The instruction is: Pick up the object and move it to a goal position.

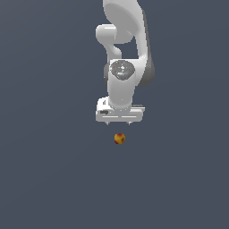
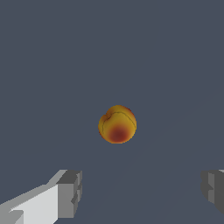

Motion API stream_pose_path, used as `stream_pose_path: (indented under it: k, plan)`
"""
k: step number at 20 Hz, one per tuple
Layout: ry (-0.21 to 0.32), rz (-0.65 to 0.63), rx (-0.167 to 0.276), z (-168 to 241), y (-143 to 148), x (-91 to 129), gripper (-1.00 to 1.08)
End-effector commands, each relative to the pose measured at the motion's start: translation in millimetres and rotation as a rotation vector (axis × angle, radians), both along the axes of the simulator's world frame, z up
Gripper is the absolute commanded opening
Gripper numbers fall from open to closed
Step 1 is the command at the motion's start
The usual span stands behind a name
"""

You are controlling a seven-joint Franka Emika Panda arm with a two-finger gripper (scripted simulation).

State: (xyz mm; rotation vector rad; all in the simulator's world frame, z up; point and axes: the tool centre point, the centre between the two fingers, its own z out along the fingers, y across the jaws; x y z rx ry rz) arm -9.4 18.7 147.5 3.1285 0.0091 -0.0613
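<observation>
Object alone on grey floor, pincer above it, spread wide, holding nothing

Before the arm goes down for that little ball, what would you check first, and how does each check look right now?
1. Pincer open: ok, its fingers stand wide apart.
2. Ball narrower than the gap: ok in the wrist view.
3. Ball free, touching nothing: ok, both fingers are apart from the ball.
4. Pincer lined up over the ball: ok, roughly, in the exterior view.
5. Path down unobstructed: ok, nothing shows between them.
6. Goal position known: cannot tell, no marker shows.
</observation>
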Motion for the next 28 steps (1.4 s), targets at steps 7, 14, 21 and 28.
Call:
stream_pose_path:
  k: [7,14,21,28]
  plan:
    - [0.009,0.008,-0.005,-0.4,-8.7,-0.5,1.00]
    - [0.014,0.017,-0.007,0.0,-13.0,-1.1,1.00]
    - [0.009,-0.032,-0.006,-4.7,-10.2,1.7,1.00]
    - [-0.002,-0.148,-0.005,-15.8,-4.3,7.9,1.00]
